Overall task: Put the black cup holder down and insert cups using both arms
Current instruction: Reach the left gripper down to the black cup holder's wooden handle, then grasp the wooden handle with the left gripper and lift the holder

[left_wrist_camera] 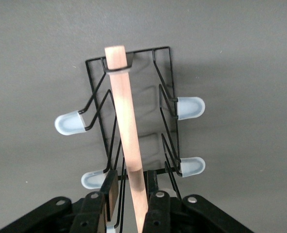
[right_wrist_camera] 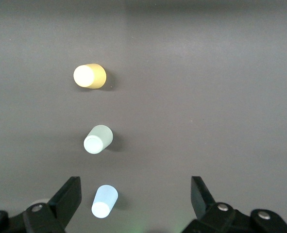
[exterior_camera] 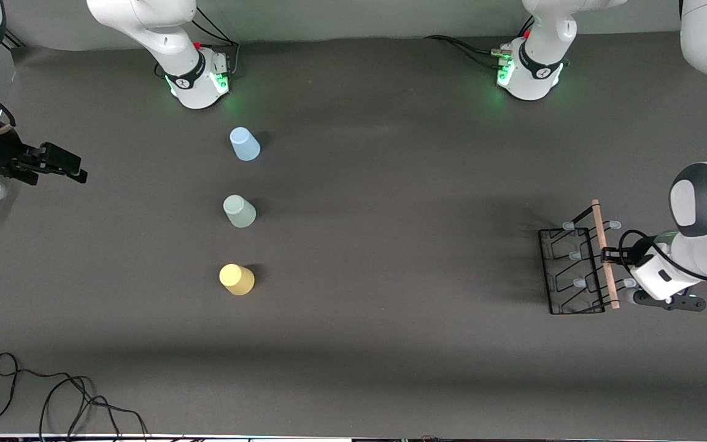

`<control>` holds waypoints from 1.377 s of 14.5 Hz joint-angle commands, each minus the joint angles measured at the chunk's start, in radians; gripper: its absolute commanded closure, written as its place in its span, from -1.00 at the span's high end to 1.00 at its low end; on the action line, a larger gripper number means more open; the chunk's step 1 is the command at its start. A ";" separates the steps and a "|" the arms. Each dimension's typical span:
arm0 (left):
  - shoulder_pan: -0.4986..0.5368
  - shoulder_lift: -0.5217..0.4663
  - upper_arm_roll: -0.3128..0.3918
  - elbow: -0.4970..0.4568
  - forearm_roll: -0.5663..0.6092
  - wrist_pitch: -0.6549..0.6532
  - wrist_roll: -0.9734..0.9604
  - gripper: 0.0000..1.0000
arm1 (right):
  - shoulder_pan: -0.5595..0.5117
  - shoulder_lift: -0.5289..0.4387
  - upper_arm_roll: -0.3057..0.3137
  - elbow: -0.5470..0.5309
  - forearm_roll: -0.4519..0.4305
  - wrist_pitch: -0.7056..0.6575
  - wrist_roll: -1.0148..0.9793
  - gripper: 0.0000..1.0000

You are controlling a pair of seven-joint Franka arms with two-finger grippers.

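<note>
Front view: the table (exterior_camera: 390, 184) is covered in dark grey. Three cups stand upside down in a line toward the right arm's end. The blue cup (exterior_camera: 245, 144) is farthest from the camera, at about 12 o'clock from the green cup (exterior_camera: 240, 211). The yellow cup (exterior_camera: 237, 279) is nearest the camera, at 6 o'clock from the green one. All three are well apart from each other. The rack (exterior_camera: 577, 267) stands toward the left arm's end, at roughly 3 o'clock from the cups and well apart from them. Its wooden rod (exterior_camera: 605, 253) runs along its top. The left gripper (exterior_camera: 612, 258) is at the rod, about halfway along it. The right gripper (exterior_camera: 62, 164) hangs over the table edge at the right arm's end, at about 9 o'clock from the blue cup; this arm waits. A loose black cable (exterior_camera: 53, 393) lies on the table near the camera.

Left wrist view: the left gripper (left_wrist_camera: 132, 194) has its jaws nearly closed, one finger on each side of the rod (left_wrist_camera: 127, 131), closing on it. Four pale pegs (left_wrist_camera: 191, 108) of the rack (left_wrist_camera: 165, 87) show beside the rod.

Right wrist view: the right gripper (right_wrist_camera: 136, 196) has its jaws spread wide and holds nothing. Below it stand the blue cup (right_wrist_camera: 105, 201), green cup (right_wrist_camera: 98, 139) and yellow cup (right_wrist_camera: 90, 76).
</note>
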 commanded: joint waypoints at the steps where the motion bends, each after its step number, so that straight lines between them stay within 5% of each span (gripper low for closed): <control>1: -0.005 0.010 0.000 -0.016 -0.003 -0.003 0.017 -0.32 | 0.005 -0.016 -0.004 -0.006 -0.018 -0.004 -0.011 1.00; 4: -0.003 0.014 0.000 -0.021 -0.003 -0.003 0.019 -0.37 | 0.005 -0.017 -0.004 -0.007 -0.018 -0.004 -0.016 1.00; 6: 0.000 0.012 -0.001 -0.018 -0.003 -0.009 0.028 -0.94 | 0.003 -0.017 -0.004 -0.007 -0.018 -0.004 -0.018 1.00; 7: -0.002 0.009 0.000 -0.015 -0.005 -0.013 0.051 -1.00 | 0.003 -0.017 -0.005 -0.007 -0.018 -0.004 -0.021 1.00; 14: -0.026 0.000 -0.009 0.095 -0.074 -0.017 -0.072 -1.00 | 0.003 -0.017 -0.011 -0.007 -0.018 -0.004 -0.022 1.00; 20: -0.206 0.030 -0.012 0.137 -0.101 -0.013 -0.389 -1.00 | 0.003 -0.017 -0.013 -0.007 -0.018 -0.004 -0.024 1.00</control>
